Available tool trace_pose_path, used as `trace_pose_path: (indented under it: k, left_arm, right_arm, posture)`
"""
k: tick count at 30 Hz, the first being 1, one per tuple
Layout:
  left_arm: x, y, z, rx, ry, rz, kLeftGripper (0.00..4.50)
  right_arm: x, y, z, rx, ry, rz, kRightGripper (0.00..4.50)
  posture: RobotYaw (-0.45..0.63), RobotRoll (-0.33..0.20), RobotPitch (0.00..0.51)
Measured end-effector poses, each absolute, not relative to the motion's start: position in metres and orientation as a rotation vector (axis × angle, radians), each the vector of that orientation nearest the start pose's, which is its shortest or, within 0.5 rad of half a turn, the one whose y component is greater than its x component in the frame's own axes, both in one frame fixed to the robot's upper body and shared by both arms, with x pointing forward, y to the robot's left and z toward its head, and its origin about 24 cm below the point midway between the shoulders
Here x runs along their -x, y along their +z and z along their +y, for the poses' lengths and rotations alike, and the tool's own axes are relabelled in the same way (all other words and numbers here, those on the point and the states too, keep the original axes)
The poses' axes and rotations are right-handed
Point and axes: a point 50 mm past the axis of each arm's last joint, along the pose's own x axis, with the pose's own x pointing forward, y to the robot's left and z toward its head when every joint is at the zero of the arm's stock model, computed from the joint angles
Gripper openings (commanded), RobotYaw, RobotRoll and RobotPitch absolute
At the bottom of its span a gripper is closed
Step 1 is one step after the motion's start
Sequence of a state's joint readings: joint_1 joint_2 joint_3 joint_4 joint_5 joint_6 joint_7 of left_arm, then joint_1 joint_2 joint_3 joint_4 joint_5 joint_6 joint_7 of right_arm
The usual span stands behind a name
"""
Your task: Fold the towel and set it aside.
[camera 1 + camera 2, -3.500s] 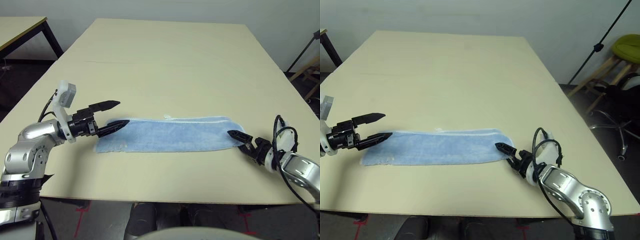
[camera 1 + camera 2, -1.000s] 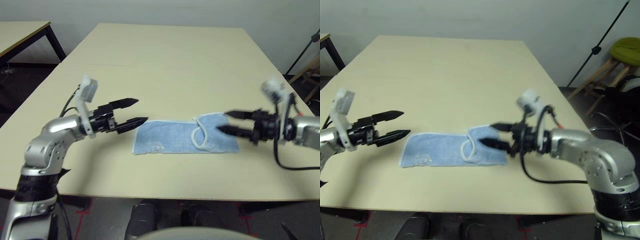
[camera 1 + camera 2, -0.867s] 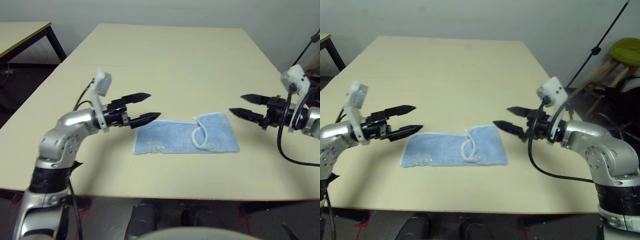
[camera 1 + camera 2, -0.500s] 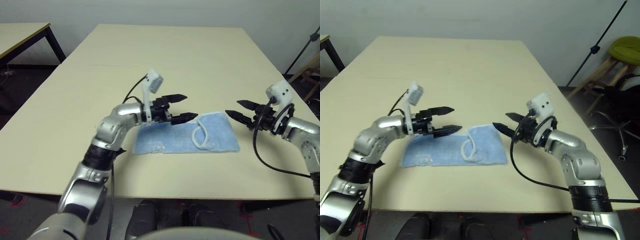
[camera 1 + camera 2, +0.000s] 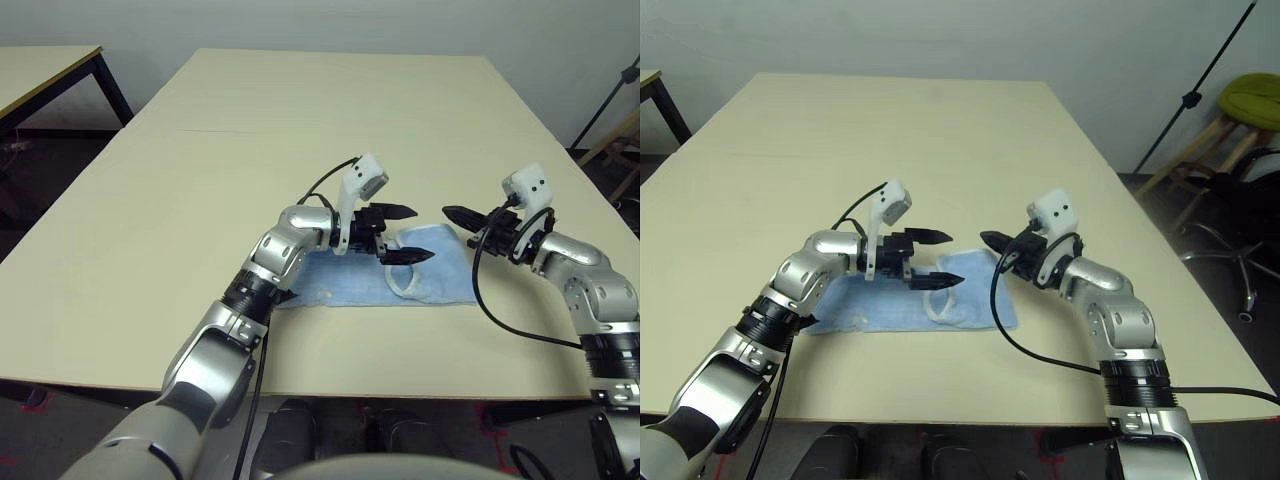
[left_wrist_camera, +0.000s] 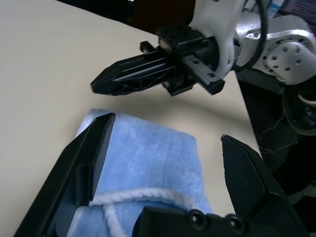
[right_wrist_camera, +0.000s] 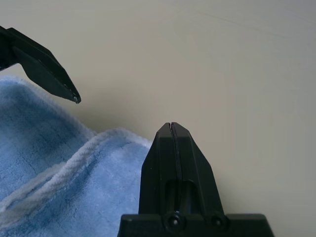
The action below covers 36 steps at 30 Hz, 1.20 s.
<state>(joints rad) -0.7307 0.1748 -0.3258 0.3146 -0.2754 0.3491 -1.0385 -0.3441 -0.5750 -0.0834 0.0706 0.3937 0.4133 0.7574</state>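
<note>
Left gripper (image 5: pixel 404 234) spread wide over fluffy blue terry towel (image 5: pixel 340 278); right gripper (image 7: pixel 173 129) pinched closed, empty.

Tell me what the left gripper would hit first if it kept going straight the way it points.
Probably the right gripper, shut and facing it just beyond the towel's corner. The left gripper hangs open above that end; relative height is unclear.
</note>
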Motion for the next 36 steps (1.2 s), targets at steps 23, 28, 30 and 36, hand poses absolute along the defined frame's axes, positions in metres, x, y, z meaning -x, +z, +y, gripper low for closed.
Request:
trace_pose_path:
  k: [23, 28, 30, 36]
  left_arm:
    - [-0.318, 0.137, 0.029, -0.071, -1.478, 0.098, 3.21]
    - [-0.319, 0.135, 0.028, -0.071, -1.476, 0.098, 1.39]
    - [-0.318, 0.135, 0.026, -0.066, -1.481, 0.098, 0.70]
    - [-0.317, 0.121, 0.019, -0.142, -1.510, 0.175, 0.01]
  right_arm:
    - [-0.297, 0.127, -0.236, 0.112, 0.672, 0.146, 0.00]
    - [-0.297, 0.127, -0.236, 0.111, 0.676, 0.146, 0.00]
    - [-0.297, 0.127, -0.235, 0.110, 0.677, 0.146, 0.00]
    - [-0.298, 0.123, -0.229, 0.100, 0.690, 0.143, 0.00]
  posture:
    - [0.06, 0.000, 0.047]
    - [0.06, 0.000, 0.048]
    - [0.06, 0.000, 0.049]
    - [0.06, 0.000, 0.050]
